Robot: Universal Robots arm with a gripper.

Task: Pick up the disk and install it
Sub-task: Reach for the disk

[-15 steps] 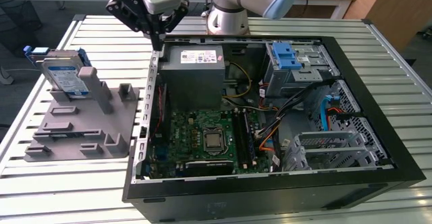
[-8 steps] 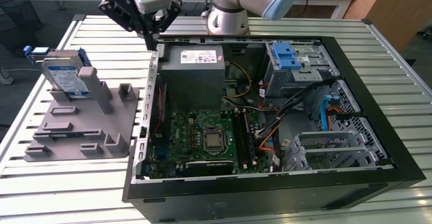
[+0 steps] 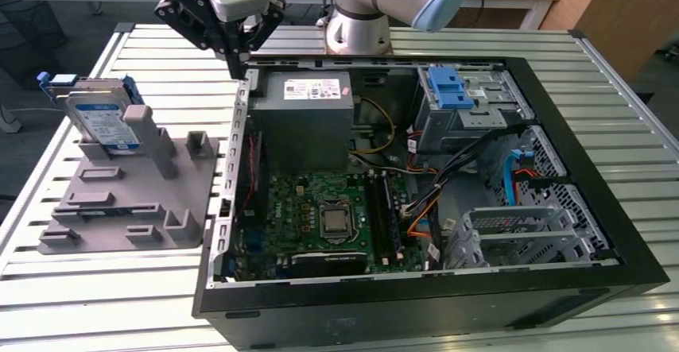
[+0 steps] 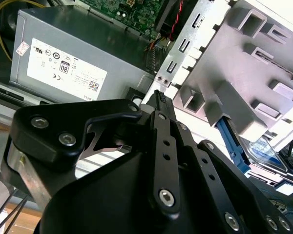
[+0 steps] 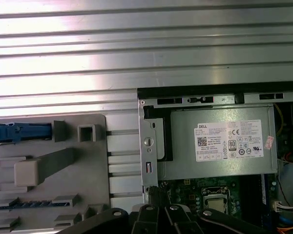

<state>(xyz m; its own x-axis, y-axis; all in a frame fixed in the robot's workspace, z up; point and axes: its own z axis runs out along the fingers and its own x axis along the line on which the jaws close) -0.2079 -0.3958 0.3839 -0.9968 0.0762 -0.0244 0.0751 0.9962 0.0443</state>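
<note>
Silver-grey hard disk (image 3: 101, 120) with blue side rails: stands on edge in a slot at the far end of the grey moulded holder (image 3: 117, 205), on the slatted metal worktop (image 3: 85, 304), towards the exterior view's left. Not yet lifted.

Hand (image 3: 235, 64): black, clenched on nothing, fingers meeting at a point. It hangs over the holder-side wall of the open computer case (image 3: 594, 141), beside the grey power supply (image 3: 308, 121) and well apart from the disk.

Drive cage with blue latch (image 3: 462, 98): far corner of the case, unfilled as far as can be seen.

Hazards, as judged:
- Clenched fingers arriving at the disk would butt its top edge and tip it in the slot.
- The holder's tall grey post (image 3: 159, 141) stands just beside the disk, so a skewed approach could strike it.
- The sheet-metal case wall lies close under the fingertips, and a low sideways sweep could catch it.
- Loose cables (image 3: 467, 161) near the cage could snag a rail.
</note>
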